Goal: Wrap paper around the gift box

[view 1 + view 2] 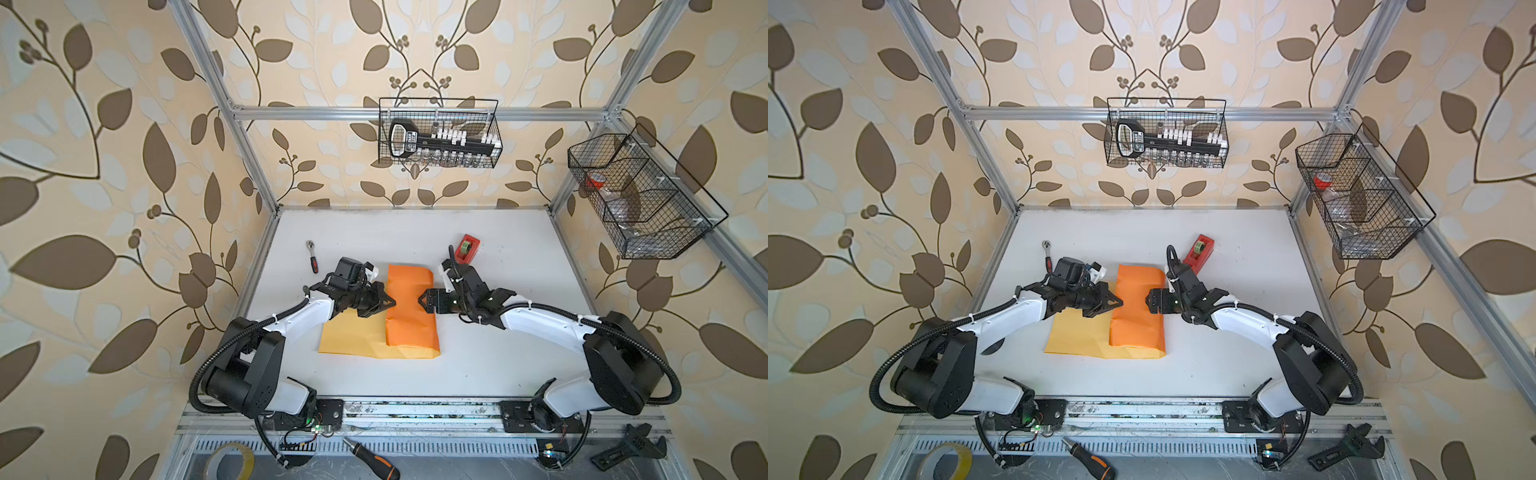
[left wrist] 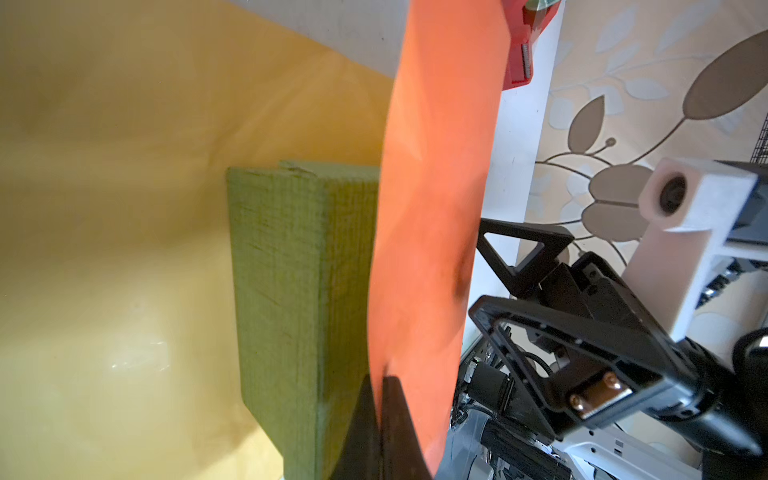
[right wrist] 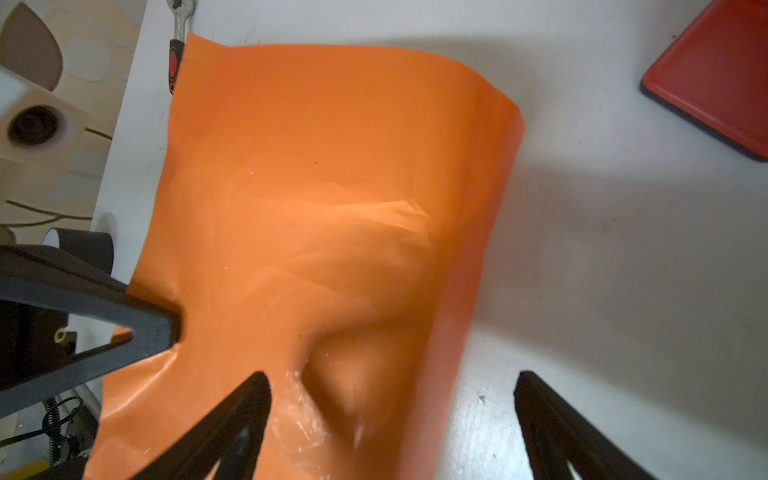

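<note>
Partly done: flat olive-green gift box is sitting mid-frame on the large creased yellow-orange paper sheet, one bright orange flap lying over it. Meanwhile the left pincer is pinching that flap's edge; the right pincer is hovering open. Remaining sides probably still needing folding.

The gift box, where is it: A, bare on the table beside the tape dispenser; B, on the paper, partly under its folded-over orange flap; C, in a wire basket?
B: the left wrist view shows the gift box on the paper, its orange flap covering one side.
</note>
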Motion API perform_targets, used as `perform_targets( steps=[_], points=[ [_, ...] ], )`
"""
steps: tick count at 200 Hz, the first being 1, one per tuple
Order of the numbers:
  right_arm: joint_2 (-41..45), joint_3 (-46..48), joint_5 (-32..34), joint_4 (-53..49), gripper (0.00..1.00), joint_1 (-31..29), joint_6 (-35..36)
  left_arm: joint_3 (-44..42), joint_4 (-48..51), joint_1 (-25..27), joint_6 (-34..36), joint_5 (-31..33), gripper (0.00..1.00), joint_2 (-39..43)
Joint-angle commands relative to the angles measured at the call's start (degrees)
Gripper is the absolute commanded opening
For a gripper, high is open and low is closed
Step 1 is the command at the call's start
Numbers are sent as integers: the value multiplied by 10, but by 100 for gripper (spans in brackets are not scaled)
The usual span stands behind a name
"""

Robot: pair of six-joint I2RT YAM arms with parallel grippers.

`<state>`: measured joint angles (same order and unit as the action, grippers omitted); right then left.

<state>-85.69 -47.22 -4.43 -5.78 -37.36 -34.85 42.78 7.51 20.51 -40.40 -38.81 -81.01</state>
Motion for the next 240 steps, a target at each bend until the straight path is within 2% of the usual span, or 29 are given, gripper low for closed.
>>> perform_targets(
  steps=[1,240],
  points=[
    [-11,-20,-12,-1,93,3,5,-9,1,-8,17,-1,0,20],
    [-62,-17,-22,2,94,2,6,-18,10,-20,28,29,0,7]
  ],
)
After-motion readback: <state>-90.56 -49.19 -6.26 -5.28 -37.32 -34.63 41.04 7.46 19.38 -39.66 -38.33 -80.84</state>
